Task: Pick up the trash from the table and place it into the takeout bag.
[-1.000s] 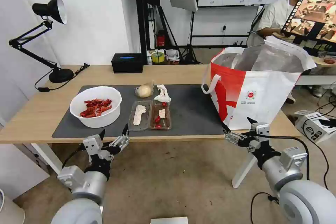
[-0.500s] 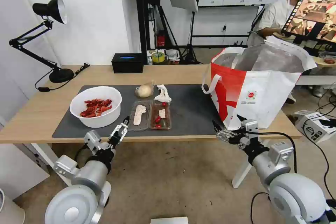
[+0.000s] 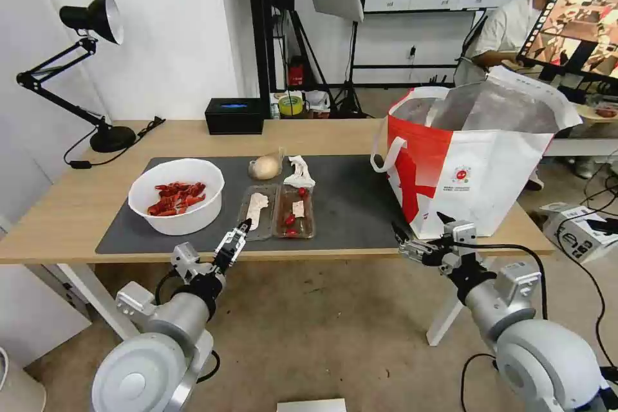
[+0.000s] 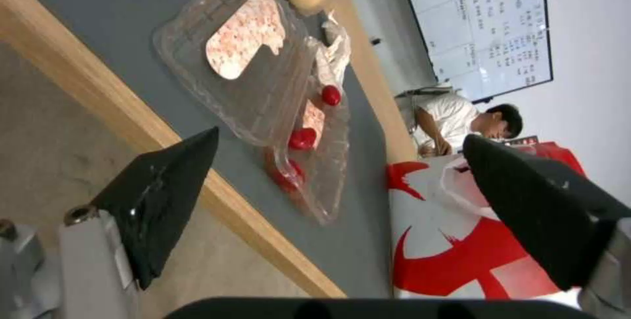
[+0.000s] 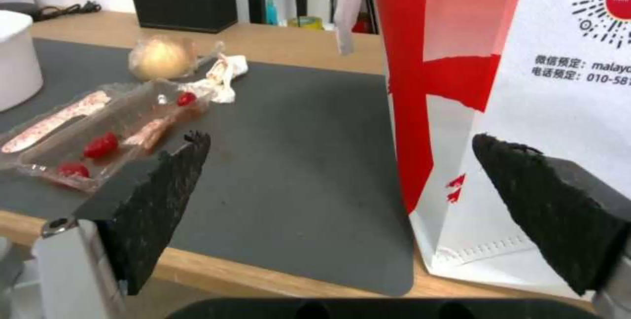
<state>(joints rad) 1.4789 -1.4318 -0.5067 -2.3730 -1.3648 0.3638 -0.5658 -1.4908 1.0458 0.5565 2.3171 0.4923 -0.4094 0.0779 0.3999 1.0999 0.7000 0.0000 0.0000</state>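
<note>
The clear plastic two-part tray with red bits (image 3: 277, 211) lies on the large dark grey mat (image 3: 347, 206) of the long light-wood table (image 3: 193, 135), near its front edge, and serves here as the landmark. Just behind the tray sit the beige roundish lump (image 3: 264, 167) and the white tissue wad (image 3: 299, 171), side by side, the wad touching the tray's back rim. To the tray's left stands the white bowl of red shells (image 3: 176, 195), close but apart. Well to the tray's right stands the large white takeout bag with a red panel and silvery lining (image 3: 473, 161), upright and open at the top. Behind the tray, at the table's far edge, is a black box (image 3: 234, 115).

The left gripper (image 3: 236, 238) hangs at the table's front edge just before the tray's left compartment, jaws spread and holding nothing. The right gripper (image 3: 421, 234) hovers well right of the tray, by the bag's lower front corner, jaws spread wide and empty.
</note>
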